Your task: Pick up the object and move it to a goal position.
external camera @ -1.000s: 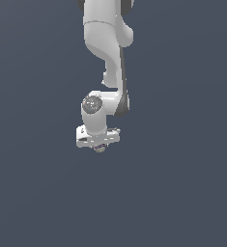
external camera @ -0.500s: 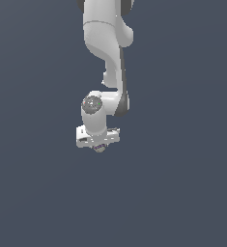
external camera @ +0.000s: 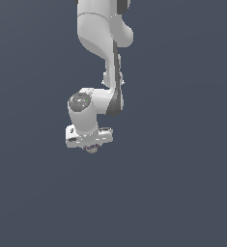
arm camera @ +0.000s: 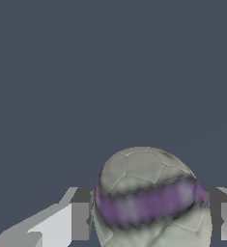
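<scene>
I count one arm (external camera: 101, 53), one tool (external camera: 91, 147), one ball (arm camera: 151, 200). The tool is clenched on the ball: in the wrist view I see a finger (arm camera: 79, 219) pressed to each side of it, purple band running across. In the exterior view the ball is only a small speck under the tool, mostly hidden by the hand. The arm's upper part is cut off at the frame edge. The ball's lower part is cut off in the wrist view.
</scene>
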Robot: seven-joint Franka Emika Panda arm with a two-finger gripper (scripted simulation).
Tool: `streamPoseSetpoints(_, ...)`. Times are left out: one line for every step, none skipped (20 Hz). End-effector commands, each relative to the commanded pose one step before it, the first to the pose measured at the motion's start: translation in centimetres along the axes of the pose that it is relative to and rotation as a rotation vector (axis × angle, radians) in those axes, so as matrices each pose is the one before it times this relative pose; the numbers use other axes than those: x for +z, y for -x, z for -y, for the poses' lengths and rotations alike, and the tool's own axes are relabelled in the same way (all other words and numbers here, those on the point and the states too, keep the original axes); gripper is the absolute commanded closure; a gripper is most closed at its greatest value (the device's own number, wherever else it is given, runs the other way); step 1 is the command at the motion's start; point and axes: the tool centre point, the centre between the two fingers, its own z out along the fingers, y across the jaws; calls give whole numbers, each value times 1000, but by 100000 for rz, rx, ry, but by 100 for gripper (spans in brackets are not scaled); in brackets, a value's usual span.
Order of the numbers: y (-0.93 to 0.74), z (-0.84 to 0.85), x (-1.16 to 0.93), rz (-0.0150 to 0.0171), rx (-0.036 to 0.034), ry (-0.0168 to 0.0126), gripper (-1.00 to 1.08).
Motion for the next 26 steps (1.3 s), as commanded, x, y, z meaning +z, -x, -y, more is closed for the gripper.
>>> streamPoseSetpoints(-498,-1585,-1323,-177,56,77,108)
streamPoseSetpoints(-211,-672,-536,0,0,0,108)
streamPoseSetpoints(-220,-694,-552,0,0,0,108)
streamPoseSetpoints(-228,-712,-566,0,0,0,108)
streamPoseSetpoints(-235,-727,-577,0,0,0,108)
streamPoseSetpoints(-241,-739,-586,0,0,0,108)
streamPoseSetpoints(-252,-728,-613,-47,-39,-32,108)
streamPoseSetpoints(-252,-755,-595,0,0,0,108)
streamPoseSetpoints(-248,-733,-577,0,0,0,108)
streamPoseSetpoints(-241,-702,-552,0,0,0,108)
streamPoseSetpoints(-234,-673,-527,0,0,0,108)
streamPoseSetpoints(-227,-646,-505,0,0,0,108)
streamPoseSetpoints(-221,-618,-481,0,0,0,108)
streamPoseSetpoints(-207,-570,-443,0,0,0,108)
streamPoseSetpoints(-191,-519,-402,0,0,0,108)
streamPoseSetpoints(-177,-473,-365,0,0,0,108)
streamPoseSetpoints(-163,-429,-331,0,0,0,108)
streamPoseSetpoints(-150,-389,-299,0,0,0,108)
streamPoseSetpoints(-138,-351,-269,0,0,0,108)
streamPoseSetpoints(-126,-316,-241,0,0,0,108)
streamPoseSetpoints(-115,-282,-215,0,0,0,108)
streamPoseSetpoints(-105,-251,-190,0,0,0,108)
streamPoseSetpoints(-94,-222,-167,0,0,0,108)
streamPoseSetpoints(-84,-194,-145,0,0,0,108)
streamPoseSetpoints(-74,-167,-125,0,0,0,108)
streamPoseSetpoints(-64,-142,-106,0,0,0,108)
